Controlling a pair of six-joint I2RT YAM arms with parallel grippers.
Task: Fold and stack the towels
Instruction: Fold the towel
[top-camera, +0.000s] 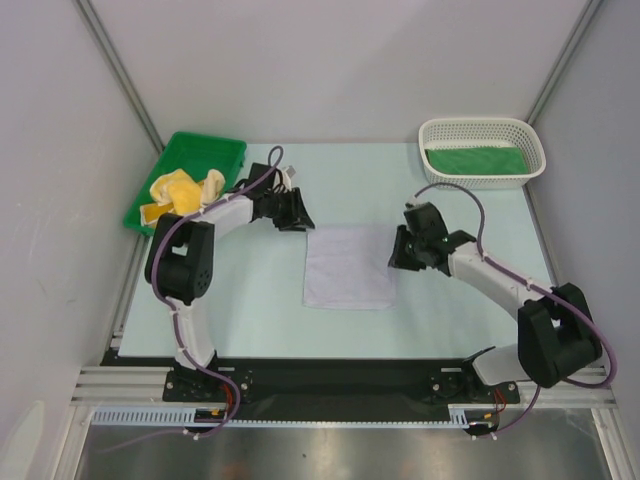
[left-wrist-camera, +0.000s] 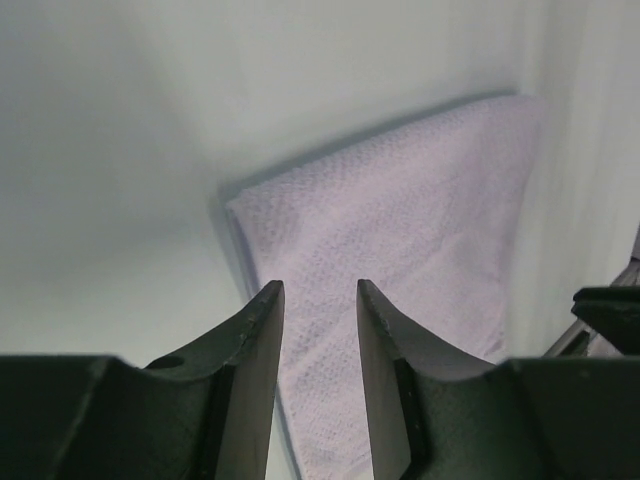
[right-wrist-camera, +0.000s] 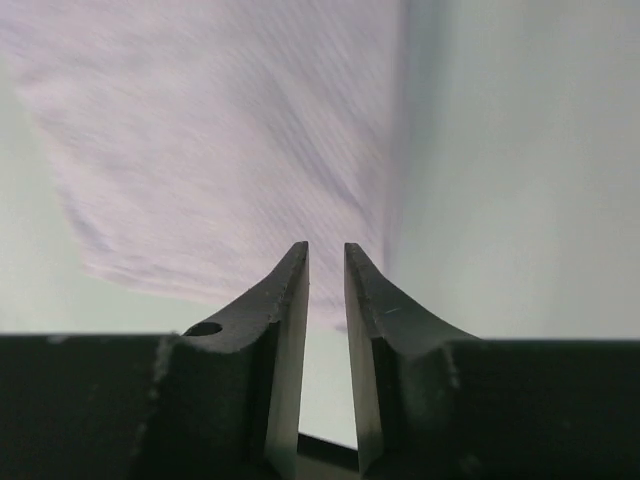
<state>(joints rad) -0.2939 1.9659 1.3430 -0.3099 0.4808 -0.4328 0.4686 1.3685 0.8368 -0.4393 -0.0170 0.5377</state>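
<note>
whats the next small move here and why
Likely lower the left tool onto the corner of the lavender towel and close: it and the right tool sit open at the towel's edges, holding nothing, and the towel lies flat.

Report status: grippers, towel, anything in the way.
Left gripper open, empty, at far-left corner of the pale lavender rectangular cloth towel. Right gripper slightly open, empty, at its right edge. Towel flat between them, nothing in the way.
</note>
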